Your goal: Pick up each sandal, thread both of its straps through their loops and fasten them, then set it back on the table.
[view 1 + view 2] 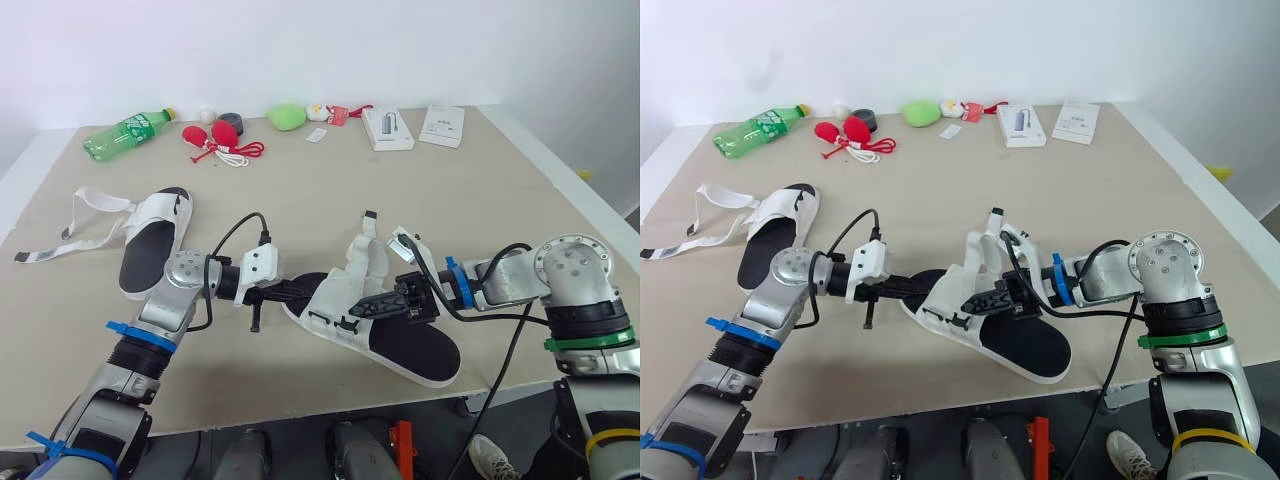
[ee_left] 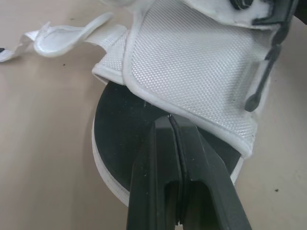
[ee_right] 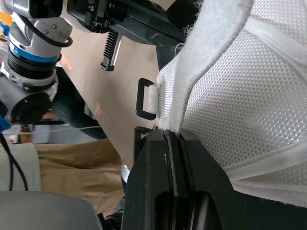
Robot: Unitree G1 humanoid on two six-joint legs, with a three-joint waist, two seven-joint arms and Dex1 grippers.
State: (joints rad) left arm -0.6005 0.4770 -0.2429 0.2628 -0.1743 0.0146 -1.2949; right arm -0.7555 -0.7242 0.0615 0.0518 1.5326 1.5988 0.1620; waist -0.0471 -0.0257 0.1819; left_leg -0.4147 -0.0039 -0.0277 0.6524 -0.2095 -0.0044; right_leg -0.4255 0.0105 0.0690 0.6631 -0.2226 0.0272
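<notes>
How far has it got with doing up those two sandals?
Nothing looks finished yet. In hand: the near sandal, pinched by a strap in the right gripper, one strap standing up unthreaded. Left to do: the far sandal lies on the table with its straps trailing loose.

Near sandal [image 1: 415, 345] at front of table [image 1: 330, 190] — far sandal [image 1: 150, 245] left, bottle [image 1: 125, 133] behind it.

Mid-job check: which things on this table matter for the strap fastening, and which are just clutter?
Job: white mesh sandal with black footbed between left hand and right hand; second white sandal with loose straps, lying farther left.
Clutter: green plastic bottle, red balls on cord, green oval lump, white flat box, white leaflet.
</notes>
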